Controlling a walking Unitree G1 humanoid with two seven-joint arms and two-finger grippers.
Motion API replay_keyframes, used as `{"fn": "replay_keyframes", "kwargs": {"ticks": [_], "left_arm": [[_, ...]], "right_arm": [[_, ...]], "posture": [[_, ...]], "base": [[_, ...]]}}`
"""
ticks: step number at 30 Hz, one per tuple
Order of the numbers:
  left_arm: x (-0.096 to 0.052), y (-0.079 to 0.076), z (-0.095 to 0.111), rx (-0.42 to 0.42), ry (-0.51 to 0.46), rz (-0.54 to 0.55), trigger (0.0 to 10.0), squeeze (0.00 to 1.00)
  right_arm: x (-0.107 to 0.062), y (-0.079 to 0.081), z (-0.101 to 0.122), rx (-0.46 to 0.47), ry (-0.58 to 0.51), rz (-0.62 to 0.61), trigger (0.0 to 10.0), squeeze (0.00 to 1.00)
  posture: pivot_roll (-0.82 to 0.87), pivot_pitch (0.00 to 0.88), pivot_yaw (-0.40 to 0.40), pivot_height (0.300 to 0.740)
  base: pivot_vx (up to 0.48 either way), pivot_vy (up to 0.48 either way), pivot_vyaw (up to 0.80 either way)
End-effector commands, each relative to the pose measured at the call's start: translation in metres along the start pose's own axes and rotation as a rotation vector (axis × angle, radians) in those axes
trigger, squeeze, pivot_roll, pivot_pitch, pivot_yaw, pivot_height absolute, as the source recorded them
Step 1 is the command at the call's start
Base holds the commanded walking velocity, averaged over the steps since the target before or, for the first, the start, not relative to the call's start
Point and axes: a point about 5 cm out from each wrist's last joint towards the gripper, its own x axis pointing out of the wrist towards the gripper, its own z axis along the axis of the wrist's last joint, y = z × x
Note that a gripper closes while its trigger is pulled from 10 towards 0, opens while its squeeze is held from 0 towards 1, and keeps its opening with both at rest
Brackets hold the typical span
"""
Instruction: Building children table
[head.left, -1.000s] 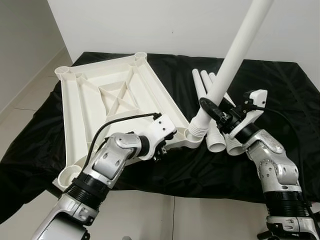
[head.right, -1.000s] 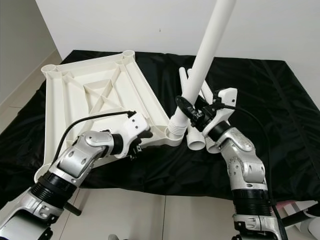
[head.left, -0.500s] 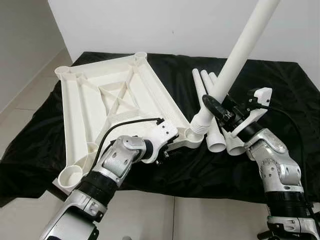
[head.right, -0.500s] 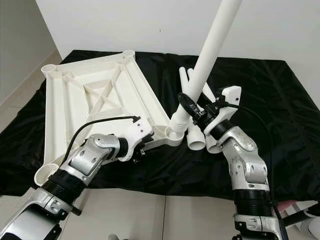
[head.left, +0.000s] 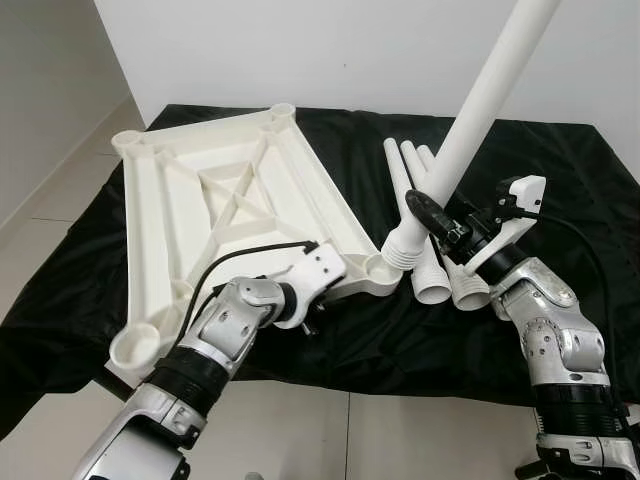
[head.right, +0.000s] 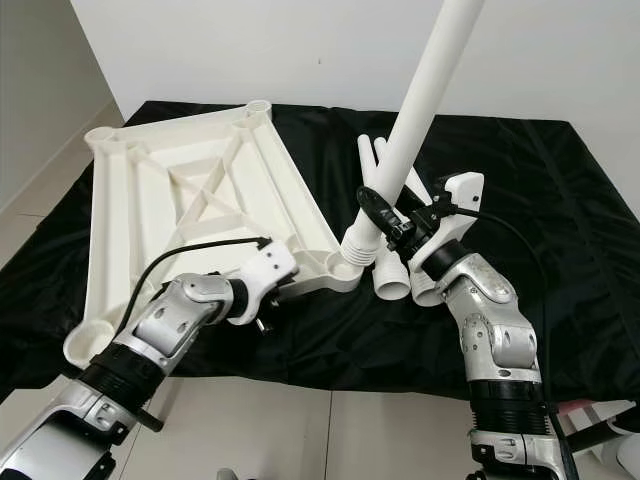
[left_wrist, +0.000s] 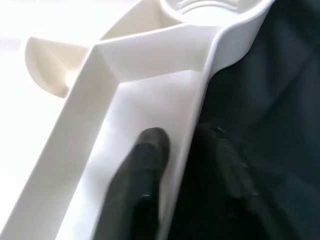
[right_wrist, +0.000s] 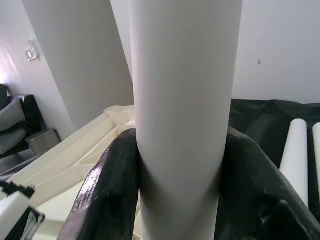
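One white ribbed plastic tabletop (head.left: 225, 195) is lying beside four white cylindrical plastic legs (head.left: 415, 215): one held, three loose.

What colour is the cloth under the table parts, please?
The cloth is plain black, best seen in the left eye view.

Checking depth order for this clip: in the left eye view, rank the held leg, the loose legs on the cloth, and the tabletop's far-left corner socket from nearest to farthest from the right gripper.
1. Held leg: clamped in the right gripper, slanting up.
2. Loose legs: on the cloth, just below and beside the gripper.
3. Far-left corner socket: across the tabletop, robot's left.
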Motion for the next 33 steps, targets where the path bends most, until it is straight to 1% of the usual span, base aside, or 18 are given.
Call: {"fn": "replay_keyframes", "kwargs": {"ticks": [1, 2, 3, 4, 5, 6, 7, 8, 12, 13, 19, 30, 33], "left_arm": [[0.002, -0.006, -0.005, 0.02, 0.014, -0.045, 0.0, 0.0], [0.001, -0.007, -0.005, 0.025, 0.013, -0.056, 0.0, 0.0], [0.001, -0.007, -0.005, 0.029, 0.016, -0.055, 7.8, 0.0], [0.001, -0.007, -0.005, 0.029, 0.016, -0.055, 7.8, 0.0], [0.001, -0.007, -0.006, 0.031, 0.016, -0.057, 8.4, 0.0], [0.0, -0.008, -0.005, 0.046, 0.014, -0.063, 5.5, 0.0], [0.0, -0.008, -0.005, 0.046, 0.014, -0.063, 5.5, 0.0], [0.0, -0.008, -0.005, 0.048, 0.016, -0.063, 10.0, 0.0], [0.001, -0.009, -0.005, 0.054, 0.017, -0.063, 10.0, 0.0], [0.001, -0.011, -0.004, 0.063, 0.012, -0.067, 10.0, 0.0], [0.0, -0.011, -0.002, 0.072, 0.01, -0.06, 10.0, 0.0], [-0.002, -0.013, 0.0, 0.078, 0.002, -0.069, 10.0, 0.0], [-0.004, -0.014, 0.001, 0.08, -0.004, -0.069, 10.0, 0.0]], "right_arm": [[0.0, 0.003, 0.001, -0.008, 0.003, 0.024, 10.0, 0.0], [0.0, 0.004, 0.0, -0.006, 0.008, 0.029, 10.0, 0.0], [0.0, 0.004, -0.002, -0.01, 0.014, 0.032, 10.0, 0.0], [0.0, 0.004, -0.002, -0.01, 0.014, 0.032, 10.0, 0.0], [0.0, 0.004, -0.003, -0.01, 0.019, 0.034, 10.0, 0.0], [0.0, 0.004, -0.004, -0.01, 0.022, 0.036, 10.0, 0.0], [0.0, 0.004, -0.004, -0.01, 0.022, 0.036, 10.0, 0.0], [0.0, 0.004, -0.004, -0.009, 0.024, 0.04, 10.0, 0.0], [0.001, 0.006, -0.005, -0.007, 0.029, 0.055, 10.0, 0.0], [0.002, 0.01, -0.007, -0.003, 0.038, 0.078, 10.0, 0.0], [0.004, 0.015, -0.015, 0.003, 0.06, 0.115, 10.0, 0.0], [0.007, 0.019, -0.021, 0.009, 0.07, 0.126, 10.0, 0.0], [0.006, 0.021, -0.031, 0.009, 0.097, 0.13, 10.0, 0.0]], "posture": [[-0.14, 0.113, 0.079, 0.74], [-0.14, 0.113, 0.078, 0.74], [-0.14, 0.113, 0.078, 0.74], [-0.14, 0.113, 0.078, 0.74], [-0.14, 0.113, 0.078, 0.74], [-0.14, 0.113, 0.076, 0.74], [-0.14, 0.113, 0.076, 0.74], [-0.14, 0.113, 0.075, 0.74], [-0.14, 0.114, 0.075, 0.74], [-0.14, 0.114, 0.073, 0.74], [-0.13, 0.111, 0.066, 0.74], [-0.12, 0.105, 0.061, 0.74], [-0.12, 0.102, 0.056, 0.74]], "base": [[0.0, 0.0, 0.0], [0.0, 0.0, 0.0], [0.0, 0.0, 0.0], [0.0, 0.0, 0.0], [0.0, 0.0, 0.0], [0.0, 0.0, 0.0], [0.0, 0.0, 0.0], [0.0, 0.0, 0.0], [0.0, 0.0, 0.0], [0.0, 0.0, 0.0], [0.0, 0.0, 0.0], [0.0, 0.0, 0.0], [0.0, 0.0, 0.0]]}}
